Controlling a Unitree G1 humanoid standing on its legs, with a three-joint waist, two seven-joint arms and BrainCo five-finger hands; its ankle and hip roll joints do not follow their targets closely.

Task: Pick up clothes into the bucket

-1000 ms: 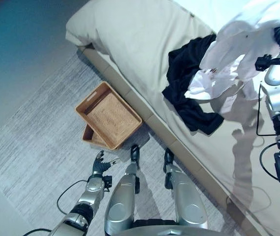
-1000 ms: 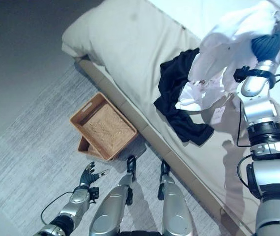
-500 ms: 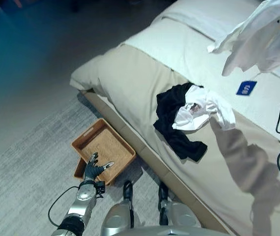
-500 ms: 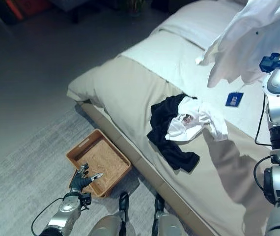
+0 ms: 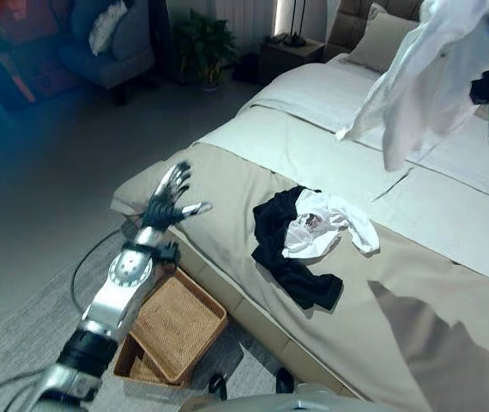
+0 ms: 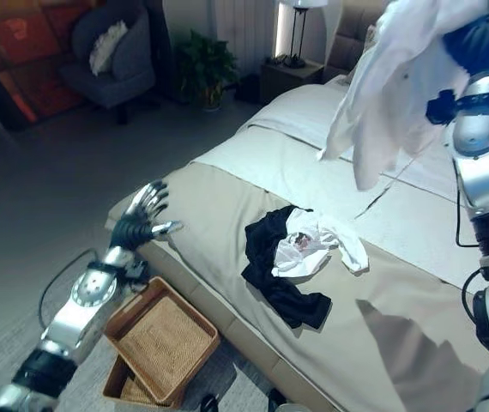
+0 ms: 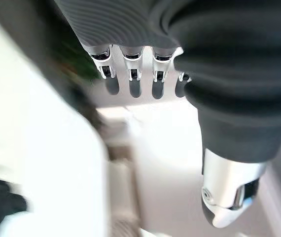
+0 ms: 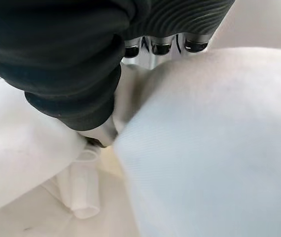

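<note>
My right hand (image 6: 476, 39) is raised high at the right, over the bed, shut on a white shirt (image 6: 382, 86) that hangs from it. In the right wrist view the white cloth (image 8: 214, 148) bunches round the hand (image 8: 71, 59). A black garment (image 5: 283, 257) lies crumpled on the bed with a smaller white garment (image 5: 326, 230) on top of it. Two woven baskets (image 5: 176, 322), one stacked on the other, sit on the floor beside the bed. My left hand (image 5: 169, 199) hovers open near the bed's corner, above the baskets, its fingers (image 7: 130, 74) straight and holding nothing.
The bed (image 5: 227, 163) has a beige blanket and a white sheet, with a pillow (image 5: 386, 30) at its head. An armchair (image 6: 111, 56), a potted plant (image 5: 202, 47) and a nightstand with a lamp (image 6: 294, 34) stand beyond. A grey rug (image 5: 21, 343) lies under the baskets.
The camera has tilted up, showing more of the room. My left arm has risen from the floor by the baskets to the bed's corner. The white shirt hangs clear of the pile.
</note>
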